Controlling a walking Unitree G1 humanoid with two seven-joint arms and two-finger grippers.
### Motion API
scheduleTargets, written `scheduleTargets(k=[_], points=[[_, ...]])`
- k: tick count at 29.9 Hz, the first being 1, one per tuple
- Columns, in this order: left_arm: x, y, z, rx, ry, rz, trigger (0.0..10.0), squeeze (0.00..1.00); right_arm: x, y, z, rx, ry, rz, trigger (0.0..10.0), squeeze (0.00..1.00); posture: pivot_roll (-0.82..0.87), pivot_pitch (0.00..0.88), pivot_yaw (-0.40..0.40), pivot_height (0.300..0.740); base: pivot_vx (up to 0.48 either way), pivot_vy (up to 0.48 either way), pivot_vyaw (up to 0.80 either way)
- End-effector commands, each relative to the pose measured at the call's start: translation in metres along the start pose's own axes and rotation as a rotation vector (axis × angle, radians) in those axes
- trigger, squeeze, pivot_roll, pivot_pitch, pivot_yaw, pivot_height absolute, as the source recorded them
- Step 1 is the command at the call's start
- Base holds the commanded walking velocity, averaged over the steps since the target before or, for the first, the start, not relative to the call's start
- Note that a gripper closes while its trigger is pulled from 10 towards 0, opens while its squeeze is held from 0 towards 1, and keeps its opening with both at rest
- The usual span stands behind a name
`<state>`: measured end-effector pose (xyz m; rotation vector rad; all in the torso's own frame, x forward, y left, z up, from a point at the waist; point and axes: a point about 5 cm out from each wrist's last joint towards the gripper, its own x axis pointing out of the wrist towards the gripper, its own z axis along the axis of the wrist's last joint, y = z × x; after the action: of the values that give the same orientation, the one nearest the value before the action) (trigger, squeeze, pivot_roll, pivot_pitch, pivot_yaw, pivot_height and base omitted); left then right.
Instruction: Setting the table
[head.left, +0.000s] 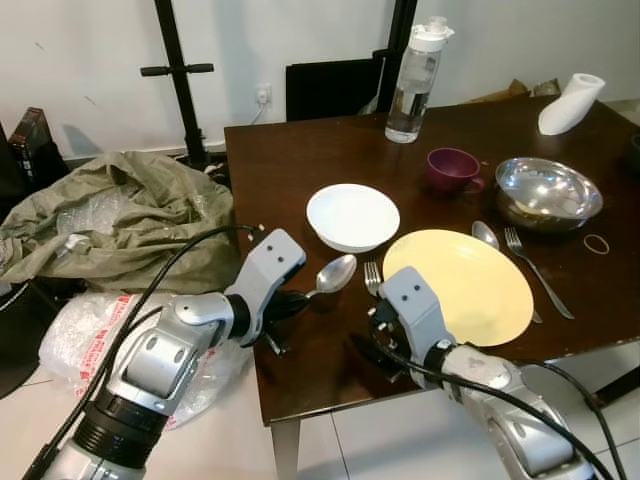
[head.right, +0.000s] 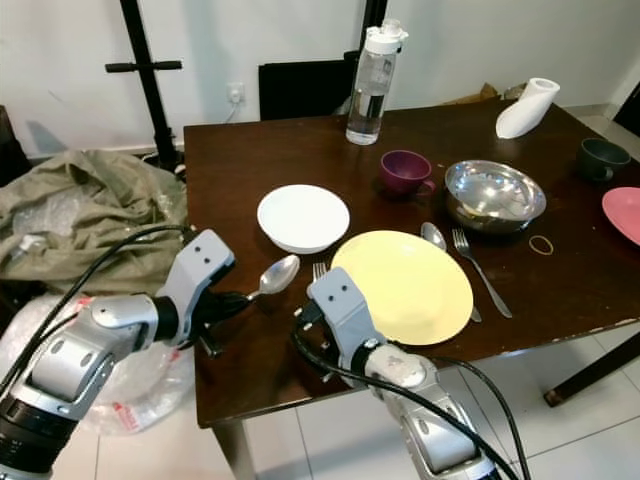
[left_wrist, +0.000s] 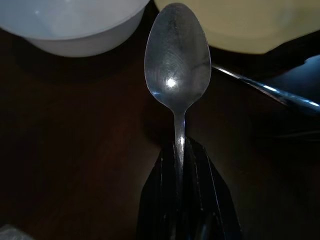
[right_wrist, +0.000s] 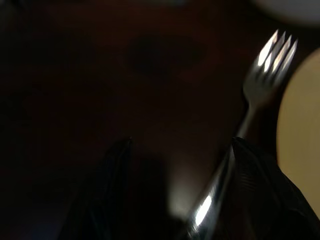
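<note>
Left gripper (left_wrist: 182, 165) is clamped narrow on the handle of a spoon (head.left: 333, 274), bowl of the spoon pointing ahead, held just above the dark table (head.left: 290, 160) between the white bowl (head.left: 352, 216) and the near edge. Right gripper (right_wrist: 175, 195) stands apart, fingers spread with the handle of a fork (right_wrist: 260, 80) lying along the inner side of one finger; tines point toward the white bowl and the fork lies just beside the yellow plate (head.left: 460, 285) on its left. Whether the fork rests fully on the table or is touched by the finger: cannot tell, view is dark and blurred. A second spoon and fork (head.left: 535, 268) already lie at the far side of the plate. Step in hand, as judged: lay the spoon beside the fork. To do it well: keep the spoon level, lower until the bowl touches wood, line the handle parallel to the fork, release only when it rests flat. Draw the right gripper back first so it does not nudge the fork. Risk: spoon bowl clipping the white bowl rim
</note>
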<state>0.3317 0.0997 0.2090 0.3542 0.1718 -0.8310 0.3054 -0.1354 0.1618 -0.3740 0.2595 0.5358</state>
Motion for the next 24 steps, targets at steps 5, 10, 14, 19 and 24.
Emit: scheduleTargets(k=[5, 10, 14, 19, 24], points=[[0.002, -0.001, -0.002, 0.010, 0.008, -0.002, 10.0, 0.00, 0.009, -0.007, -0.014, -0.010, 0.046, -0.048, 10.0, 0.00, -0.02, 0.183, 0.101, 0.740, 0.000, 0.000, 0.00], [0.001, -0.001, -0.003, 0.005, 0.011, 0.005, 10.0, 0.00, 0.015, -0.014, -0.024, -0.009, 0.062, -0.073, 10.0, 0.00, -0.01, 0.182, 0.102, 0.740, 0.000, 0.000, 0.00], [0.001, -0.002, -0.005, 0.002, 0.016, 0.005, 10.0, 0.00, 0.017, -0.018, -0.023, -0.015, 0.035, -0.086, 10.0, 0.00, -0.01, 0.184, 0.106, 0.740, 0.000, 0.000, 0.00], [0.003, -0.005, -0.006, -0.002, 0.021, 0.000, 10.0, 0.00, 0.022, -0.024, -0.018, -0.040, 0.000, -0.103, 10.0, 0.00, -0.01, 0.185, 0.112, 0.740, 0.000, 0.000, 0.00], [0.003, -0.004, -0.006, -0.002, 0.021, -0.001, 10.0, 0.00, 0.026, -0.030, -0.024, -0.053, 0.015, -0.131, 10.0, 0.00, 0.00, 0.185, 0.116, 0.740, 0.000, 0.000, 0.00]])
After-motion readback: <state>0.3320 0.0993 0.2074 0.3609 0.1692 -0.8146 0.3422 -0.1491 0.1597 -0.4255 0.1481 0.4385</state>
